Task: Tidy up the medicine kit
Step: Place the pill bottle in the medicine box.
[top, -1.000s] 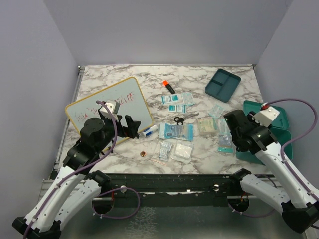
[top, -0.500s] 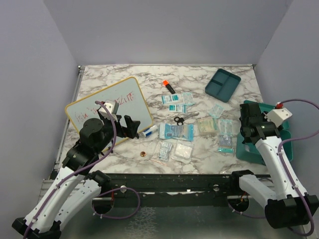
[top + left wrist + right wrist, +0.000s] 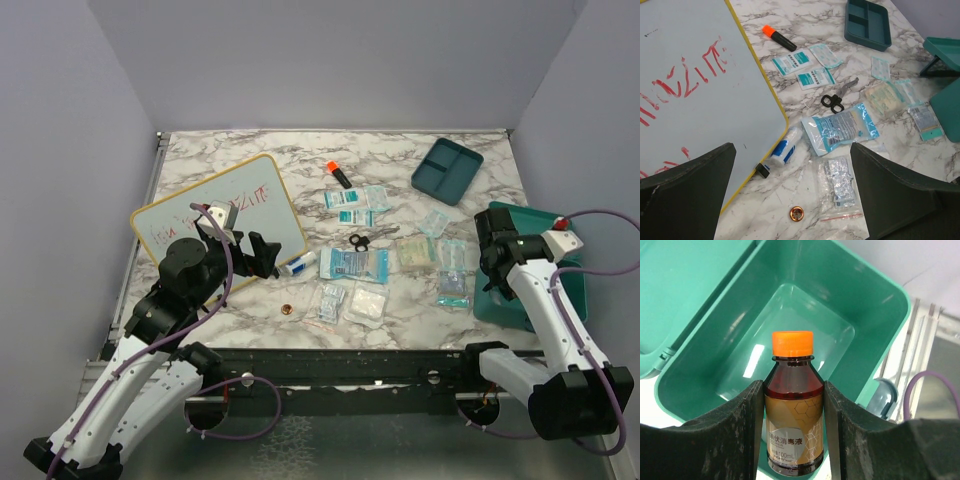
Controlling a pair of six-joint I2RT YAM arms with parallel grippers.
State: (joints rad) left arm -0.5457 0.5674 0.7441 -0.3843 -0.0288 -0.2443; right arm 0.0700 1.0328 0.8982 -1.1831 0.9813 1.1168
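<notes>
The medicine kit's open teal case [image 3: 572,285] lies at the table's right edge, and its divided tray insert [image 3: 447,170] sits apart at the back right. My right gripper [image 3: 500,268] hangs over the case. In the right wrist view this gripper [image 3: 793,395] is shut on an amber bottle [image 3: 792,412] with an orange cap, held upright above the empty case bottom [image 3: 790,315]. My left gripper [image 3: 262,255] stands open and empty above the whiteboard's near corner. Below its fingers [image 3: 890,190] lie a gauze roll [image 3: 784,149] and a foil packet [image 3: 837,182].
A yellow-framed whiteboard [image 3: 215,215] covers the left side. Scattered mid-table are an orange-capped marker [image 3: 338,173], scissors [image 3: 360,240], several blue and clear packets [image 3: 357,264] and a small copper ring [image 3: 288,310]. The tray insert [image 3: 867,22] also shows in the left wrist view.
My right arm has swung right, away from the packets, and now holds the bottle over the open case. The left arm has not moved.
</notes>
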